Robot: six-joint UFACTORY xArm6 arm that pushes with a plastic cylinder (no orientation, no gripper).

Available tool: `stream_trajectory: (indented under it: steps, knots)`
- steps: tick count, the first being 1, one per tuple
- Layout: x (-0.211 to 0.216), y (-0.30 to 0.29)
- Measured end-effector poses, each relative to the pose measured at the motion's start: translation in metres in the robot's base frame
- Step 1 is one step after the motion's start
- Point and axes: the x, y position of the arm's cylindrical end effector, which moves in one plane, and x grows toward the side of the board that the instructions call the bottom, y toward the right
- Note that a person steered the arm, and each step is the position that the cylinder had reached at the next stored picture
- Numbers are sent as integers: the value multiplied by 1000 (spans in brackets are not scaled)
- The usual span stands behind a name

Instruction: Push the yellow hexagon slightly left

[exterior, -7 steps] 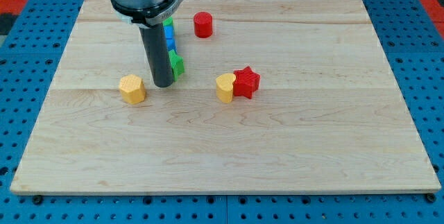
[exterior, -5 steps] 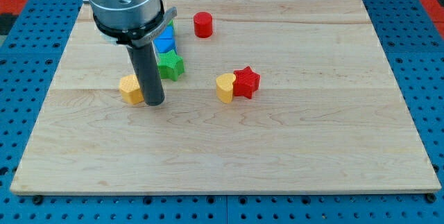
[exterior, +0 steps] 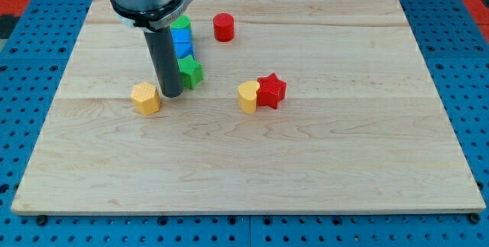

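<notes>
The yellow hexagon [exterior: 145,98] lies on the wooden board [exterior: 252,163] at the view's left of centre. My tip [exterior: 171,94] stands just to the view's right of the hexagon and slightly above it, a small gap between them. The rod rises from there to the arm's dark head at the view's top left.
A green star [exterior: 191,71] sits just right of my rod, with a blue block [exterior: 182,42] and a green block [exterior: 182,23] behind it. A red cylinder [exterior: 223,27] is farther up. A yellow heart [exterior: 247,96] touches a red star [exterior: 271,90] at centre.
My tip moved down-left beside the hexagon's right edge, then back up-right a little. The hexagon sits about where it was.
</notes>
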Motion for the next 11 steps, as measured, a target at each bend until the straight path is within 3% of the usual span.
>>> stream_trajectory:
  steps: [5, 11]
  knots:
    - [3, -35]
    - [3, -29]
